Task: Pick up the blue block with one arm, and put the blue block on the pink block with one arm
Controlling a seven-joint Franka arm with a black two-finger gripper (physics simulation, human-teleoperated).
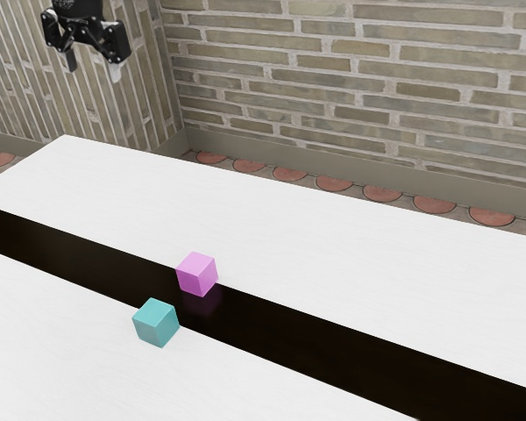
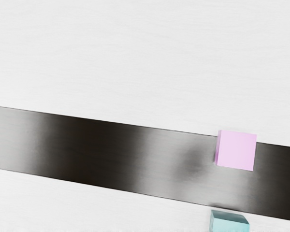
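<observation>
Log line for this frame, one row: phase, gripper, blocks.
phase: pre-grasp | gripper: open, high above table | blue block: on table, untouched | pink block: at dark stripe edge, top bare

A white table [image 1: 351, 237] with faint, pale grain is crossed by a glossy black stripe [image 1: 333, 351]. The blue block [image 1: 155, 322] is a soft turquoise, and the pink block [image 1: 197, 273] is a light orchid pink. The brick wall [image 1: 359, 79] is tan and grey-brown with pale mortar. The rounded floor tiles [image 1: 381, 193] are terracotta. The gripper [image 1: 92, 60] is black.
</observation>
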